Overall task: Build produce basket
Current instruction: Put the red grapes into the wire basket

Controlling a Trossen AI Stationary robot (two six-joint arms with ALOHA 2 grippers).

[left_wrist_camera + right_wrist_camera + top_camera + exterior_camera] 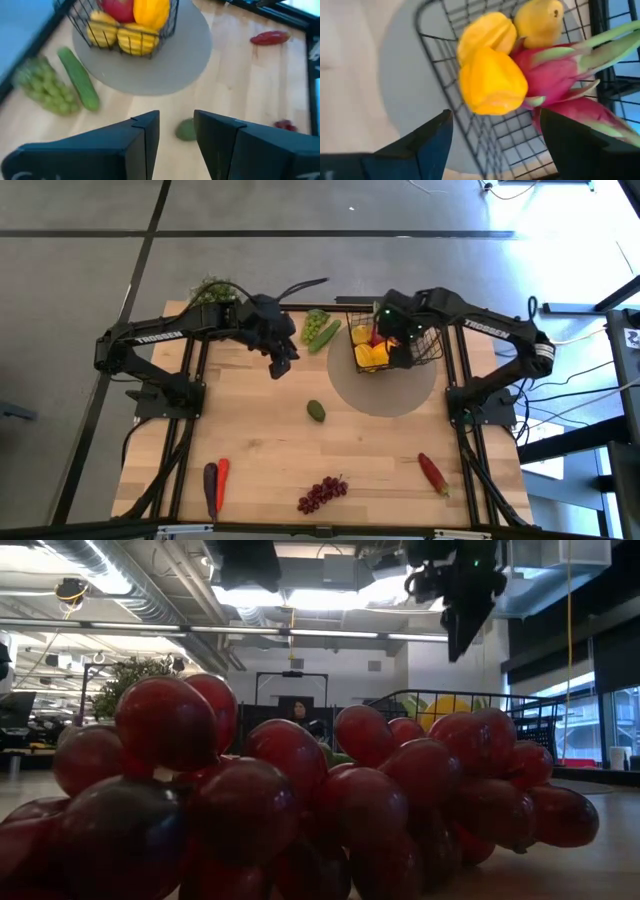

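Several pieces already sit in the wire-mesh basket [385,348], which rests on a grey round mat [385,385] at the far right of the tabletop [270,430]: a yellow pepper [492,82], a starfruit [487,32], a lemon [538,22] and pink dragon fruit [560,75]. My right end effector [492,135] hovers just over the basket with its fingers spread wide and nothing between them.

My left end effector [176,132] is only slightly open and empty, hanging above bare wood near the far edge. Through its wrist camera I see the avocado [186,131] showing in the gap between the fingers, so I judge that the next pick. The cucumber [326,335] and green grapes [314,326] lie beside the basket; the purple grapes [322,494], chili [433,473], carrot [221,477] and eggplant [209,488] wait near the front edge.

To do this well, I would keep the avocado centred between the fingers, descend straight, and close across its narrow width, since its smooth rounded skin may squirt sideways. Before carrying it over, I would pull the right arm clear of the basket so the two arms do not meet.
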